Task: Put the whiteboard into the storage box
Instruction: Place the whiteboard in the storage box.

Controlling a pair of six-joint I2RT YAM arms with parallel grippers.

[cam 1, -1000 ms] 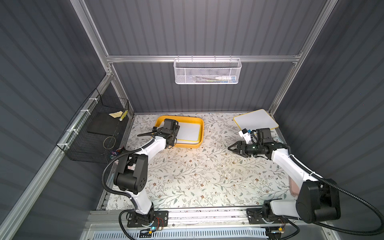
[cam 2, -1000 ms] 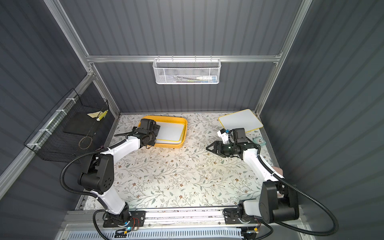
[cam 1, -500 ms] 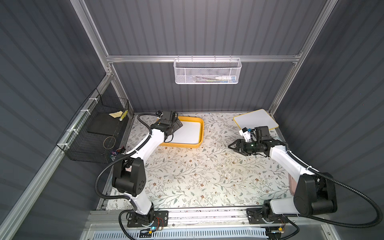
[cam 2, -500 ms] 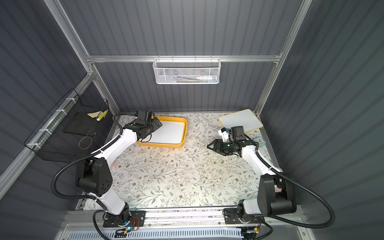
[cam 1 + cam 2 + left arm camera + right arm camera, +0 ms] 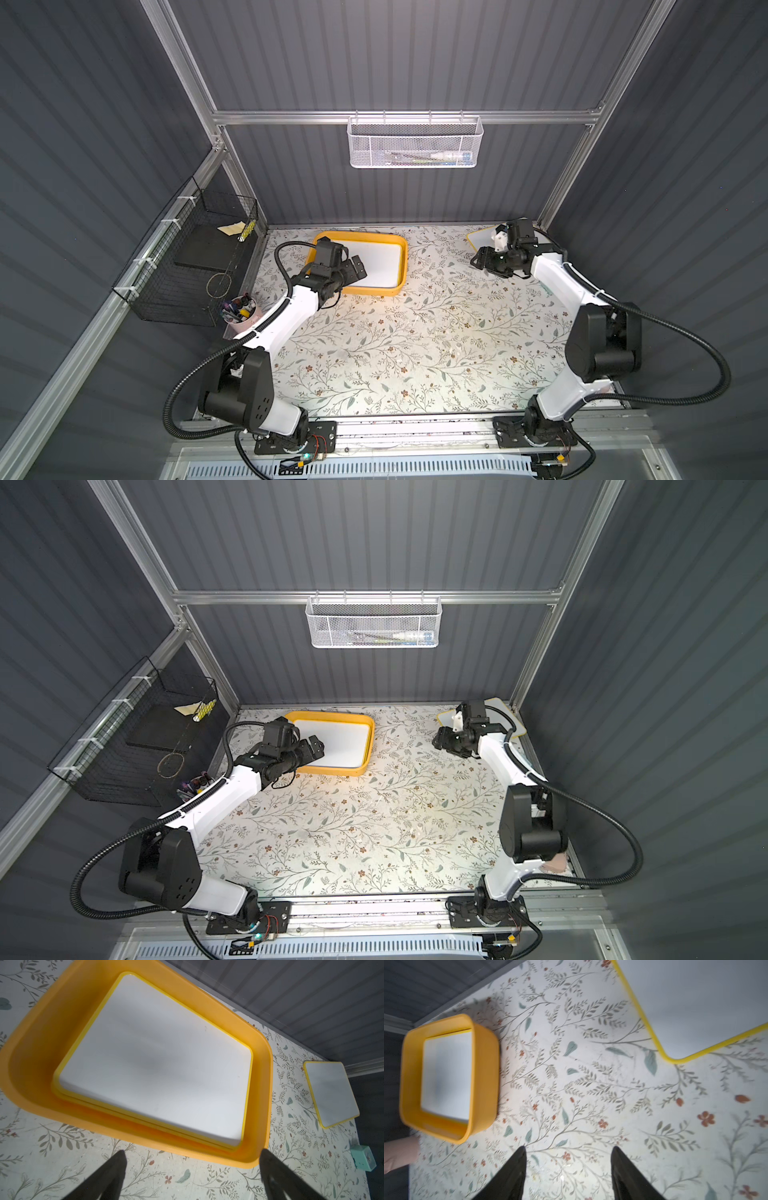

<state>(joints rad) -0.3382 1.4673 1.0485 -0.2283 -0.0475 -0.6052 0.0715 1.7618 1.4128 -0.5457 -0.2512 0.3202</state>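
Floral tabletop [image 5: 395, 340]; boxed whiteboard [image 5: 158, 1059] lies in the storage box [image 5: 37, 1047] just ahead of your left gripper [image 5: 353, 267], spread wide, empty; loose whiteboard [image 5: 695, 997] rests beside your right gripper [image 5: 568, 1148], half-open, empty; likely next: pinch its edge.

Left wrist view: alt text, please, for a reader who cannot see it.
A yellow-orange storage box holds a whiteboard lying flat inside, on a floral table. The left gripper, jaws apart and empty, hovers at the box's rim; a second whiteboard sits apart, by the wall.
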